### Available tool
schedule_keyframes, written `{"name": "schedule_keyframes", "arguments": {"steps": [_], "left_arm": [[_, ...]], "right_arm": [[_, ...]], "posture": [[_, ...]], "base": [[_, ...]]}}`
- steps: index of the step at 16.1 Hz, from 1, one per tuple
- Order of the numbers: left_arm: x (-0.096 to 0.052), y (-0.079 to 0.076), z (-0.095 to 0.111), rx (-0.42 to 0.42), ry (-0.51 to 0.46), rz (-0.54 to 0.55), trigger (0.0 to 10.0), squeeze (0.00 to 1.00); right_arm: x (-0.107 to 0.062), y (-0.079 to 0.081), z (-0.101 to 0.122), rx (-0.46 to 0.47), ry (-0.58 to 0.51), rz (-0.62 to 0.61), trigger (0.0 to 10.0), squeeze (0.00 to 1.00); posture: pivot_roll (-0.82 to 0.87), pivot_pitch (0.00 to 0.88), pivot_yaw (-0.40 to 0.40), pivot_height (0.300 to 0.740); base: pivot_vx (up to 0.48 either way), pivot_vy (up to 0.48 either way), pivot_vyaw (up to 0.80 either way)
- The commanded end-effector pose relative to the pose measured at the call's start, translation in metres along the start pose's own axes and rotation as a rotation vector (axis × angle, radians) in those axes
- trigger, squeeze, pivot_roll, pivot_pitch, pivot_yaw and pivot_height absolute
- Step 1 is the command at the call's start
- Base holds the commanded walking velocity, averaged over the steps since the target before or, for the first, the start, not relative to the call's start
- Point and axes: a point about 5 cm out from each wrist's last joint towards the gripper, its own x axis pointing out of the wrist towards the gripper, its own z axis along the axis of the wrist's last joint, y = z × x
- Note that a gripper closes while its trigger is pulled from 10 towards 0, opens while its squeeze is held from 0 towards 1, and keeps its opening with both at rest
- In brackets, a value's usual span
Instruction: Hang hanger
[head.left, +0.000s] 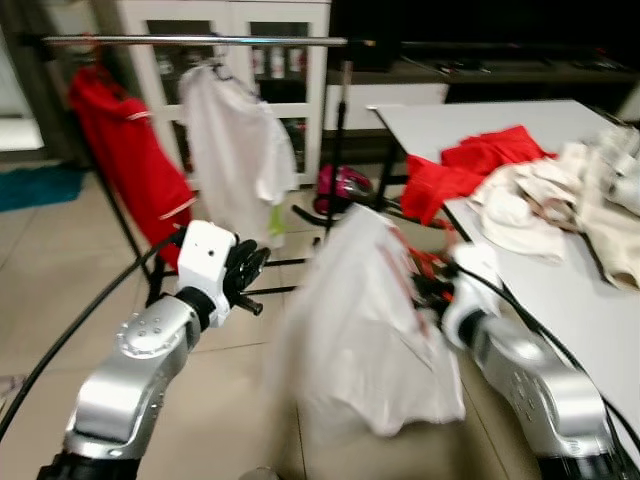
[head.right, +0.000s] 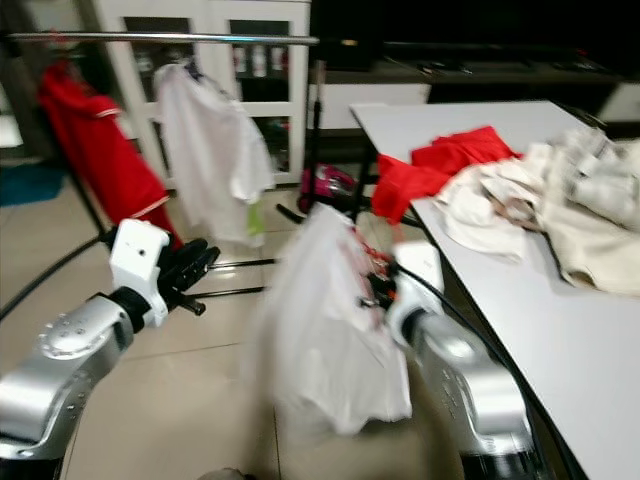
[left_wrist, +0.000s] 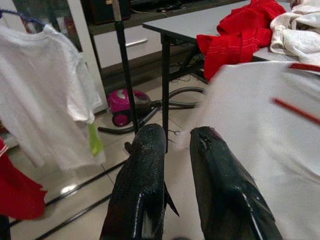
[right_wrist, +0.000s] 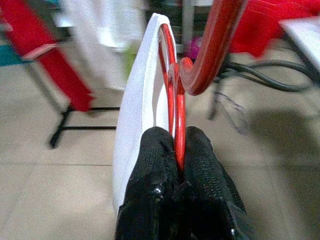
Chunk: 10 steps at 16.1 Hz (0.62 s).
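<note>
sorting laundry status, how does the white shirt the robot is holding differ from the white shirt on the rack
The held white shirt sits on a red hanger pinched by the right gripper, low above the floor; the racked white shirt already hangs from the rail. The held one is blurred, the racked one sharper. Both are white and on hangers.
</note>
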Motion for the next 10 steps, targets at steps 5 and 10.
{"name": "schedule_keyframes", "arguments": {"steps": [5,10], "left_arm": [[0.006,0.000,-0.018,-0.015,-0.012,0.039,10.0,0.00],[0.004,0.000,-0.020,-0.023,-0.024,0.039,10.0,0.00]], "right_arm": [[-0.012,0.016,-0.010,-0.107,-0.042,0.082,10.0,0.00],[-0.006,0.024,0.003,-0.094,-0.099,0.089,10.0,0.00]], "posture": [[0.03,0.000,0.049,0.740],[0.04,0.000,0.034,0.740]], "base": [[0.165,0.000,0.00],[0.337,0.000,0.80]]}}
